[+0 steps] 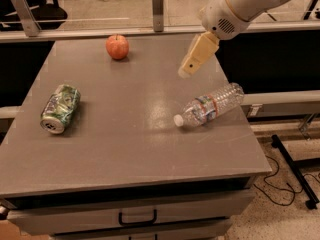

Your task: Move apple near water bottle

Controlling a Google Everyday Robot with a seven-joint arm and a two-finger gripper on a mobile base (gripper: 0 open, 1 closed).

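The red-orange apple (117, 47) stands upright near the far edge of the grey table (120, 134), left of centre. The clear water bottle (209, 106) lies on its side at the right of the table, its white cap pointing left toward the middle. My gripper (187, 71) hangs in the air above the table's right part, above and behind the bottle and well to the right of the apple. It holds nothing that I can see.
A crushed green can (59, 108) lies on its side at the left of the table. A metal rail with posts (158, 3) runs behind the far edge. The table's right edge is close to the bottle. A drawer handle (137, 218) shows below the front edge.
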